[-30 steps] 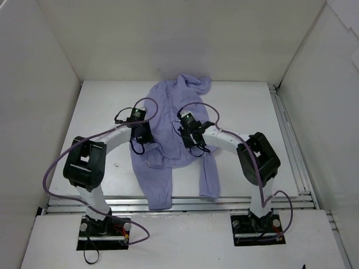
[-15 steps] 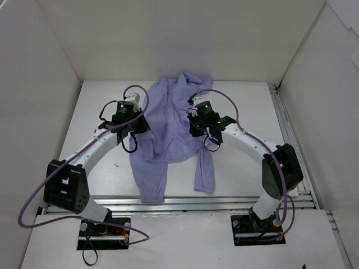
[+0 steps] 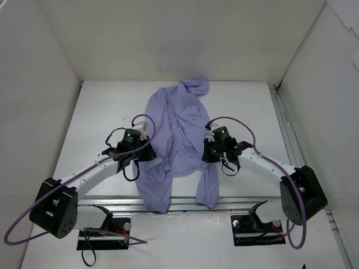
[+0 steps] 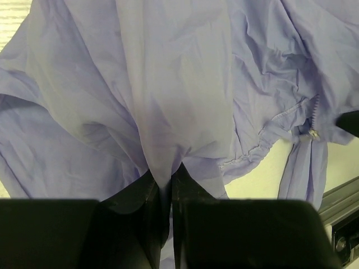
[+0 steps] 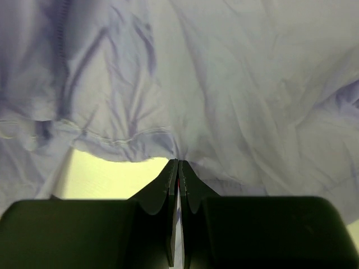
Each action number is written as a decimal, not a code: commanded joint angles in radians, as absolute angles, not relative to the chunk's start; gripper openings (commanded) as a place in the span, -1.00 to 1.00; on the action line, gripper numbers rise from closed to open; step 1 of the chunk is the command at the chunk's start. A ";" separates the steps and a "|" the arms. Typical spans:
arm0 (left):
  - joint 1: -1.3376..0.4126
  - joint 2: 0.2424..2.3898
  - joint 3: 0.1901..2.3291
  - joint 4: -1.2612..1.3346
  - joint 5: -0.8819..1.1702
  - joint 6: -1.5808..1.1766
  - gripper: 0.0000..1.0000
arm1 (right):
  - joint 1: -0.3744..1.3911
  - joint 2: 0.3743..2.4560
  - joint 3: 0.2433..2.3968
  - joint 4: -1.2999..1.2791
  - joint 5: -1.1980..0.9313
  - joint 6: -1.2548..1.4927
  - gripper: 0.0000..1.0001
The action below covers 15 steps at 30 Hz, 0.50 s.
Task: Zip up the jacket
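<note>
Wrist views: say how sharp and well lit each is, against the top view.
Left wrist: the jacket is fairly sharp, its zipper readable; the left gripper is a dark silhouette. Right wrist: softer, fabric folds blurred, the table tinted yellow-green. Top external: even light, soft shadows, crisp.

A white table [image 3: 95, 112] is shown under even light, enclosed by a back wall [image 3: 179, 39] beyond its far edge and a left wall [image 3: 33, 112] and right wall [image 3: 328, 95] at its sides. What appear to be metal rails [image 3: 289, 134] are fixed along its right and near edges.
</note>
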<state>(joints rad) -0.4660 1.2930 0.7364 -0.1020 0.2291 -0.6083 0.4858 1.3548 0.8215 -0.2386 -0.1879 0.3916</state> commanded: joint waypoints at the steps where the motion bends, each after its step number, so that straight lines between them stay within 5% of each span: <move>1: -0.474 1.235 0.721 -0.017 0.236 -0.623 -0.88 | 0.479 1.397 0.807 -0.192 -0.140 0.428 -1.00; 7: -0.474 1.224 0.707 -0.014 0.242 -0.621 -0.82 | 0.486 1.420 0.818 -0.228 -0.017 0.459 -0.94; 9: -0.474 1.226 0.704 -0.015 0.242 -0.623 -0.78 | 0.491 1.422 0.830 -0.268 0.029 0.457 -0.67; 15: -0.483 1.235 0.703 -0.012 0.250 -0.624 -0.67 | 0.572 1.408 0.911 -0.379 0.192 0.430 -0.42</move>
<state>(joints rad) -0.4725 1.2541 0.6907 -0.0708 0.2363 -0.6121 0.5297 1.4258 0.8383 -0.3370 0.0723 0.4412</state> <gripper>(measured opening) 0.158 0.284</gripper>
